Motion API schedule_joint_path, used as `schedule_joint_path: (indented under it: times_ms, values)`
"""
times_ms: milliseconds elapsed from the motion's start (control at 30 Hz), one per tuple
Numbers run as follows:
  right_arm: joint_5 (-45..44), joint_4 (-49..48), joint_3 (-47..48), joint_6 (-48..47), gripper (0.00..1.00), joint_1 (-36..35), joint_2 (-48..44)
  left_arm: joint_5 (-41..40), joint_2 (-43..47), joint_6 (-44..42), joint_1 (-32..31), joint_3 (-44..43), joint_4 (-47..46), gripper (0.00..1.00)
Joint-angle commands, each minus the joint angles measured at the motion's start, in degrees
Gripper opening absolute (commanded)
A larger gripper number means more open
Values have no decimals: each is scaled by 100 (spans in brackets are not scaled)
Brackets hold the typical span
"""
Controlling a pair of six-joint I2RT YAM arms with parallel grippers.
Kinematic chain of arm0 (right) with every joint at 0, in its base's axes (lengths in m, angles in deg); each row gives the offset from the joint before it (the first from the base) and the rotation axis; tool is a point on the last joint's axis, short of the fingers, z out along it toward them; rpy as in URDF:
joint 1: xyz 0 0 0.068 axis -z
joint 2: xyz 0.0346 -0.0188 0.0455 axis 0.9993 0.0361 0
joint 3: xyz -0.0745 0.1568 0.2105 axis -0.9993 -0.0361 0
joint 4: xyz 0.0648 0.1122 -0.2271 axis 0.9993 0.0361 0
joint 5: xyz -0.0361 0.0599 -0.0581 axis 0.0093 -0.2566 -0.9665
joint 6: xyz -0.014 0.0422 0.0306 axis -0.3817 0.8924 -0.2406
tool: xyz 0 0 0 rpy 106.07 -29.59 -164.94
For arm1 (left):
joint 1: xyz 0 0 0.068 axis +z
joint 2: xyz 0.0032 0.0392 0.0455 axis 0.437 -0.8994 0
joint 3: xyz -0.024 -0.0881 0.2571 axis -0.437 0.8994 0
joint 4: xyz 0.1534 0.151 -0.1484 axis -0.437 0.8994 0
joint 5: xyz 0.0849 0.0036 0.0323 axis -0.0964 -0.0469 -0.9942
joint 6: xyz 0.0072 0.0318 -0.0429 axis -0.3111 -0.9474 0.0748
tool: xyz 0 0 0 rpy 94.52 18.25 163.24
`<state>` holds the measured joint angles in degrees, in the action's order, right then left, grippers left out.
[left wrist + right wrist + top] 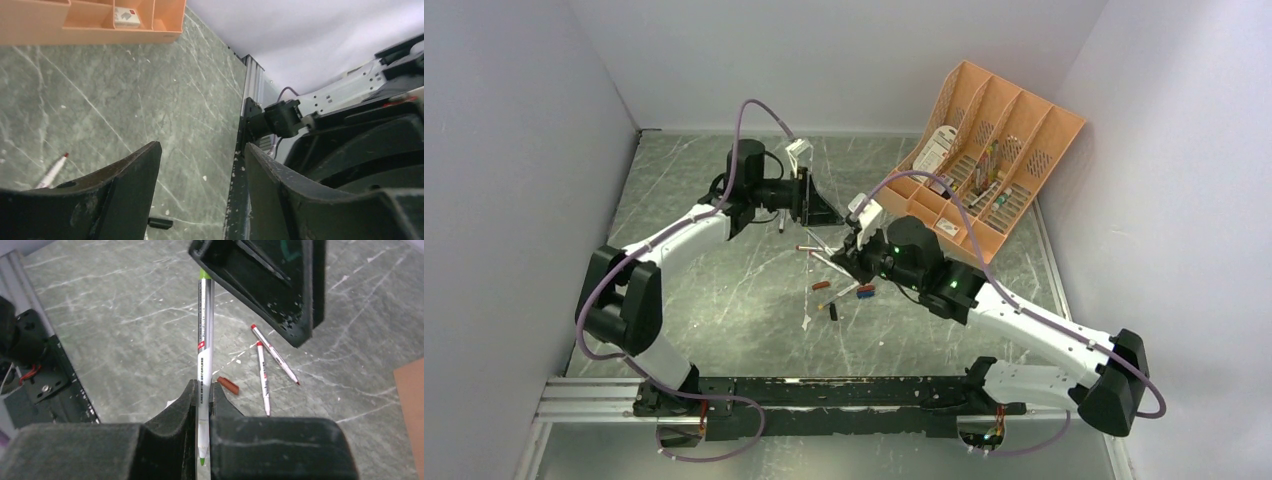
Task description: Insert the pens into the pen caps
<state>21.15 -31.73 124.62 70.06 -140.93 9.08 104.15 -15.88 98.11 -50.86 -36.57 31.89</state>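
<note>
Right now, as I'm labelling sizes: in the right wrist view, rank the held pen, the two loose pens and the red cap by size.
1. held pen, though nearest the camera.
2. upper loose pen, lower loose pen: alike.
3. red cap.

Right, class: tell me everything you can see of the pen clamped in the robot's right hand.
The pen is a slim straight stick: glossy white-grey plastic barrel with fine print, a small red mark, green at both ends. It looks intact. The right hand is shut on it near one end, holding it above the table, a green tip poking out behind the grip. Its far end passes behind the open left hand; whether they touch cannot be told.
</note>
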Motion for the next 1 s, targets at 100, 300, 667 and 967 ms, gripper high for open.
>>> schedule_joint_path:
  times_ms: [100, 300, 667, 967]
  values:
    - [1121, 2442, 1153, -628, 0, -32, 341, 609, 54, -2427, 122, -1146, 2324, 72]
    - [1211, 2906, 1305, -707, 0, -33, 358, 310, -330, -5172, 122, -2904, 5467, 71]
    - [1120, 3411, 1762, -1339, 0, -23, 517, -119, -64, -6882, -279, -2607, 6939, 84]
    - [1177, 3413, 1952, -1486, 0, -18, 789, 151, -47, -7214, -737, -2431, 7284, 82]
